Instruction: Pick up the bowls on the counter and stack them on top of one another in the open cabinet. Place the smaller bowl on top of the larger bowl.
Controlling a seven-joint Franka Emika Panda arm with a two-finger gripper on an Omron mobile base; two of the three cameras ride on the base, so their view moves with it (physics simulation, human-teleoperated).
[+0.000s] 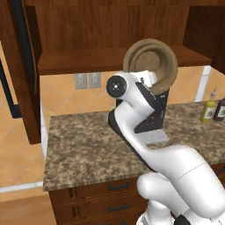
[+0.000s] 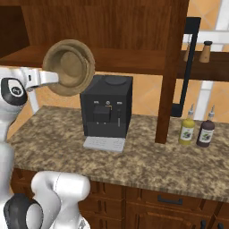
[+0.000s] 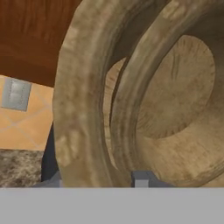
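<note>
A wide tan-brown bowl (image 1: 151, 61) with a thick rim hangs tipped on its side in front of the open cabinet's plank shelf (image 1: 79, 61), above the counter (image 1: 83, 145). My gripper (image 3: 96, 179) is shut on its lower rim, one fingertip on each side of the wall. Seen from the right base, the bowl (image 2: 69, 67) faces the camera with my gripper (image 2: 56, 79) at its left edge, level with the shelf (image 2: 129, 58). By its width it looks like the larger bowl. The other bowl is out of view.
A black coffee machine (image 2: 106, 109) stands on the counter (image 2: 147, 161) right under the bowl. The cabinet door (image 2: 172, 67) with its black handle hangs to the right, two bottles (image 2: 197, 129) beyond it. Another door (image 1: 17, 66) stands at the left.
</note>
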